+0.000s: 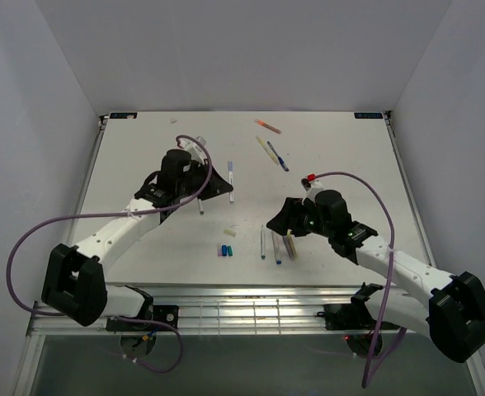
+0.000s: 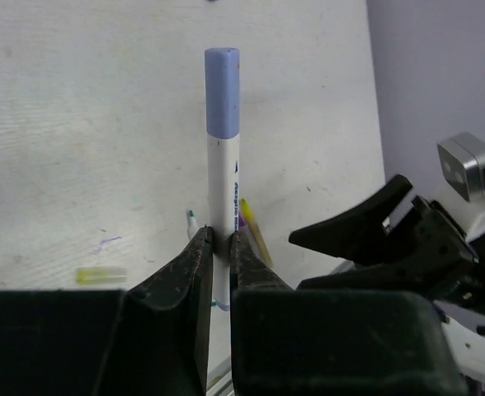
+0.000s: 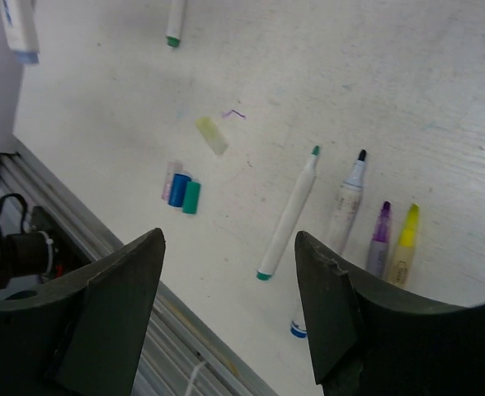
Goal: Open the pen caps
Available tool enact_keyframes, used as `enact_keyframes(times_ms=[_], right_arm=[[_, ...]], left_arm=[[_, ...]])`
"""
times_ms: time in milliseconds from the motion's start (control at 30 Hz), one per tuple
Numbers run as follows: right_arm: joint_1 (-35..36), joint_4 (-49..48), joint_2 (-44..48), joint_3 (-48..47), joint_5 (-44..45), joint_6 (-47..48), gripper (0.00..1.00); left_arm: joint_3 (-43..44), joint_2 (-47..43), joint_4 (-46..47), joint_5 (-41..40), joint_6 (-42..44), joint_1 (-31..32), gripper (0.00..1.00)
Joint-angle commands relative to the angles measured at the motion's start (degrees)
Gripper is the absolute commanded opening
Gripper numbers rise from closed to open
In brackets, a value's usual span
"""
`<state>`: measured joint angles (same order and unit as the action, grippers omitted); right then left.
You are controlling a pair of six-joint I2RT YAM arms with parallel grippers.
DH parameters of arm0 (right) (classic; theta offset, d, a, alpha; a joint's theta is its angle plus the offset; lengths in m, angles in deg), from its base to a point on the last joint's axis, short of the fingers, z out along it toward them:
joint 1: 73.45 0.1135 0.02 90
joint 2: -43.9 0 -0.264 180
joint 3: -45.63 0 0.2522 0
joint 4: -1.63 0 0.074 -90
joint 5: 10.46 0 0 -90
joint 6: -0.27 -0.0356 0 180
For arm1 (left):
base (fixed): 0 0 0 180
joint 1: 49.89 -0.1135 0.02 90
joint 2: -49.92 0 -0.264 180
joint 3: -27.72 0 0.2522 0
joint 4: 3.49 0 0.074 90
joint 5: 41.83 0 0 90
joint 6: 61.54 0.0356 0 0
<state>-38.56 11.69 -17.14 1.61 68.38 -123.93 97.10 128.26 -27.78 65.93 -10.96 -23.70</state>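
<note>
Left gripper (image 2: 221,241) clenches a capped pen (image 2: 224,186) at frame centre; the released right gripper (image 3: 228,247) should next take over its barrel.

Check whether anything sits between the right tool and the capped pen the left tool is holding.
Nothing visible does. The left tool is shut on the white barrel of the pen, leaving its lavender-blue cap exposed. The right tool hangs open off to the side, with only open space between it and that cap.

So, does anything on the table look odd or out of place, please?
Only a small purple scribble on the table beside the pale yellow cap, seemingly a stray pen mark. Nothing else stands out.
</note>
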Motion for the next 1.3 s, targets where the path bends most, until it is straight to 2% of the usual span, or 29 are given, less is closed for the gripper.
enact_keyframes(times_ms=[0, 67, 400, 1033, 1200, 1267], right_arm=[[0.26, -10.52, 1.62, 1.25, -4.92, -6.39, 0.7], [0.52, -14.55, 1.19, 1.26, -5.98, -7.9, 0.68], [1.4, -20.72, -3.56, -3.22, -6.86, -12.03, 0.57], [4.48, -28.81, -10.94, -6.3, -6.16, -15.11, 0.48], [5.8, -30.04, -12.7, -6.3, -5.81, -15.29, 0.39], [5.97, -30.4, -13.23, -5.95, -5.72, -15.29, 0.21]], left_arm=[[-5.77, -4.69, 7.62, 6.58, -3.64, 1.75, 0.0], [-8.06, -6.7, 9.2, 6.59, -4.43, 3.68, 0.0], [-11.58, -9.88, 10.0, 5.8, -6.02, 8.6, 0.0], [-13.78, -10.67, 12.9, 6.85, -7.34, 11.42, 0.0], [-13.87, -10.85, 13.25, 6.94, -7.6, 11.51, 0.0], [-13.87, -10.85, 13.51, 7.2, -7.52, 11.6, 0.0]])
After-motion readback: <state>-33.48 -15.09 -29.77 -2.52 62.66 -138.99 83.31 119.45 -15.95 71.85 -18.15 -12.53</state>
